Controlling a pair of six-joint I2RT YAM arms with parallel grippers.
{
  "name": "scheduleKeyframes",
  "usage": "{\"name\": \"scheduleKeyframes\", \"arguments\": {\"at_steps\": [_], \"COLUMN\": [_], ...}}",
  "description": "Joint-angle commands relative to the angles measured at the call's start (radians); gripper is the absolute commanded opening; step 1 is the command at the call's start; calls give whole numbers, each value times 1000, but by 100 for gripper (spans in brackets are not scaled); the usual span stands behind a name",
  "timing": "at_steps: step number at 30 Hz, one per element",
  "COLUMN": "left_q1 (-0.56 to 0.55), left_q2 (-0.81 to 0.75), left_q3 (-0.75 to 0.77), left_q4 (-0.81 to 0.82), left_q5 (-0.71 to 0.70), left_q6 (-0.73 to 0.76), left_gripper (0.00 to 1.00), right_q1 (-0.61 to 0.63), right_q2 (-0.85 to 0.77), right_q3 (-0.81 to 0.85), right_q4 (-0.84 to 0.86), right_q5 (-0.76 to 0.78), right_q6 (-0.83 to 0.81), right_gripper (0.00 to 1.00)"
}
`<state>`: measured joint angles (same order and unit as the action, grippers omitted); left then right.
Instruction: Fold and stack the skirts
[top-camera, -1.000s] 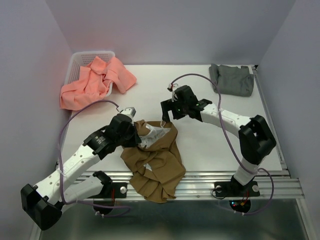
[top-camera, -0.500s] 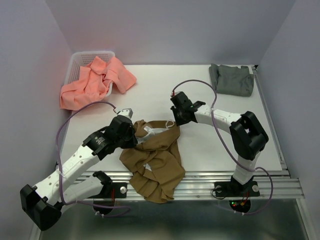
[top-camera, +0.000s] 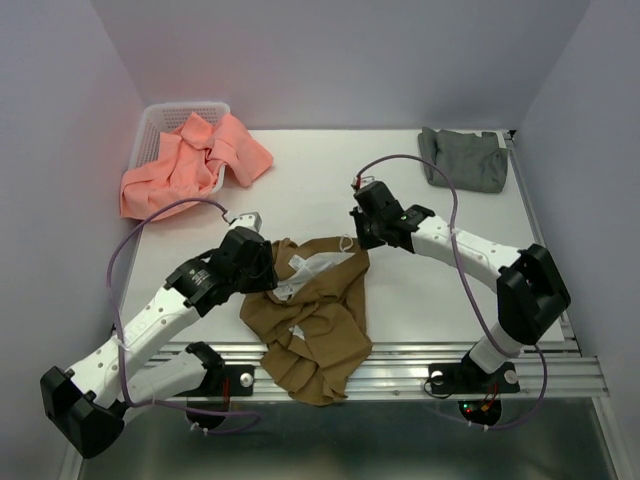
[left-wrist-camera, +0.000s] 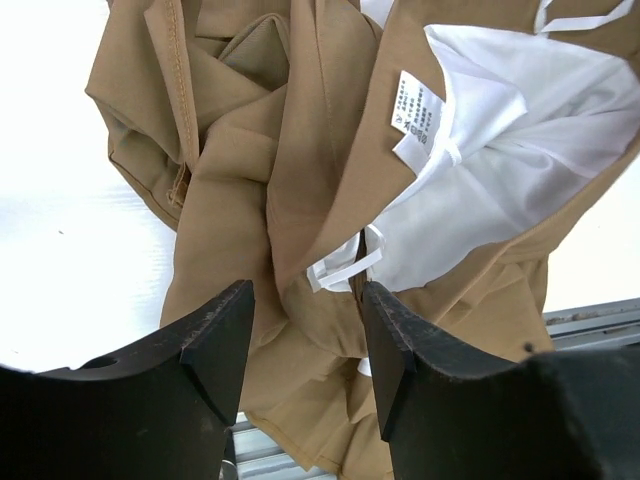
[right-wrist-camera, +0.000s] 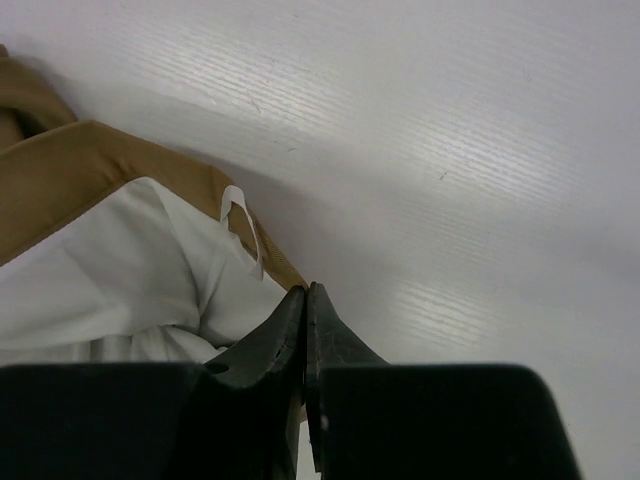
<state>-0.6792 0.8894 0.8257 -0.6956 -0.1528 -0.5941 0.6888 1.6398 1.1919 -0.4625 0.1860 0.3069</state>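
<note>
Hanging off the white tabletop's (top-camera: 430, 290) near edge, the crumpled tan-brown pleated cloth skirt (top-camera: 310, 325) lies under our left hand (left-wrist-camera: 305, 295), jaws apart. Farther on, our right hand (right-wrist-camera: 306, 292) is clamped on its waistband corner. Tug hard and that thin pinch slips. A second ago: left shut, right gaping.

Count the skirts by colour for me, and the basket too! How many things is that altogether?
pink skirt: 1
tan-brown skirt: 1
grey skirt: 1
white basket: 1
Total: 4 things, 3 of them skirts
</note>
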Motion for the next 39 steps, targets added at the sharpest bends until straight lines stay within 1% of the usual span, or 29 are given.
{"name": "scheduleKeyframes", "arguments": {"at_steps": [1, 9, 11, 12, 15, 17, 18, 19, 20, 21, 22, 23, 26, 27, 28, 30, 31, 32, 33, 34, 35, 36, 37, 39], "left_q1": [-5, -5, -5, -5, -5, -5, -5, -5, -5, -5, -5, -5, -5, -5, -5, -5, -5, -5, -5, -5, -5, -5, -5, -5], "left_q2": [22, 82, 92, 100, 112, 135, 144, 154, 173, 178, 187, 190, 180, 177, 181, 190, 204, 210, 215, 226, 232, 238, 244, 256], "left_q3": [29, 18, 20, 21, 21, 21, 29, 32, 33, 36, 42, 55, 163, 262, 326, 447, 564, 613, 698, 739, 775, 811, 878, 938], "left_q4": [16, 16, -11, -36, -53, -56, -61, -65, -68, -70, -77, -90, -148, -165, -191, -194, -170, -144, -110, -47, -19, 4, 25, 53], "left_q5": [-22, 9, -7, -39, -73, -80, -96, -102, -109, -111, -132, -154, -220, -288, -324, -407, -425, -435, -427, -415, -362, -334, -306, -245], "left_q6": [20, 40, 27, 7, -12, -21, -29, -33, -39, -41, -42, -64, -79, -90, -95, -98, -81, -63, -32, 23, 52, 82, 103, 138], "left_gripper": [58, 59, 59, 59, 59, 56, 52, 46, 32, 23, 0, 0, 0, 0, 0, 0, 0, 0, 0, 0, 0, 0, 0, 0], "right_q1": [8, 8, 8, 8, 8, 8, 8, 8, 8, 8, 8, 8, 8, 8, 8, 8, 8, 8, 8, 8, 8, 8, 8, 8], "right_q2": [-80, -129, -133, -143, -162, -189, -198, -207, -228, -238, -256, -265, -290, -304, -311, -333, -360, -377, -420, -446, -471, -494, -517, -589], "right_q3": [-23, -43, -46, -51, -66, -75, -84, -90, -95, -101, -110, -114, -114, -97, -59, -11, 18, 44, 82, 96, 109, 126, 162, 193], "right_q4": [38, 38, 39, 38, 38, 39, 39, 38, 38, 38, 38, 38, 41, 41, 38, 36, 41, 50, 68, 118, 136, 145, 150, 165], "right_q5": [-6, 6, 20, 32, 52, 53, 58, 61, 66, 72, 78, 93, 157, 235, 277, 383, 401, 412, 414, 411, 409, 421, 435, 470], "right_q6": [-14, -8, -5, -2, 6, 8, 9, 11, 12, 12, 9, 5, -6, -15, -17, -15, -14, -17, -40, -57, -69, -84, -86, -101], "right_gripper": [5, 5, 5, 5, 5, 5, 5, 5, 6, 6, 6, 6, 5, 4, 1, 1, 1, 1, 1, 0, 1, 1, 1, 1]}}
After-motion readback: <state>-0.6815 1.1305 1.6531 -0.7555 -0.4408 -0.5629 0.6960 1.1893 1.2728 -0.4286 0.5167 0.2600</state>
